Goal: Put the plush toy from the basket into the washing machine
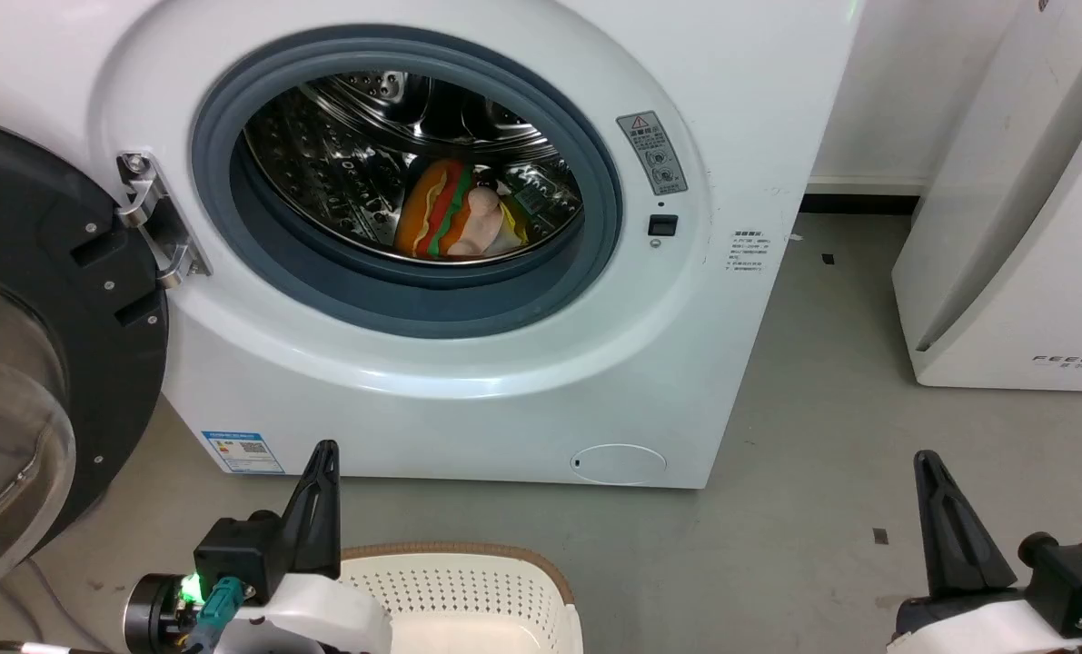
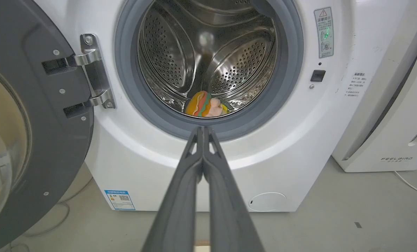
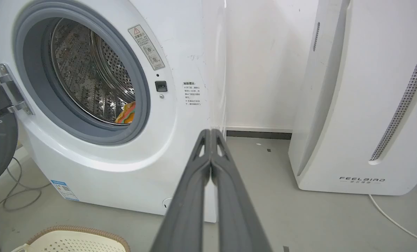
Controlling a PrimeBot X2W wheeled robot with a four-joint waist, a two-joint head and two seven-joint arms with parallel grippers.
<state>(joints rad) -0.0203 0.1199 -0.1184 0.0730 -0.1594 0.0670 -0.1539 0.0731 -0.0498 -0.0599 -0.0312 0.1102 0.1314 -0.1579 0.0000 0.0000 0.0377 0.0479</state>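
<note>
Left claw [image 1: 324, 454] beside half-cropped basket [image 1: 468, 551]

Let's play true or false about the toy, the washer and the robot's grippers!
1. The plush toy lies inside the washing machine. True.
2. The door is shut. False: it stands open at the left.
3. The left gripper is shut, holding nothing. True.
4. The right gripper holds the plush toy. False: it is shut and empty.
5. The basket stands before the washing machine. True.
</note>
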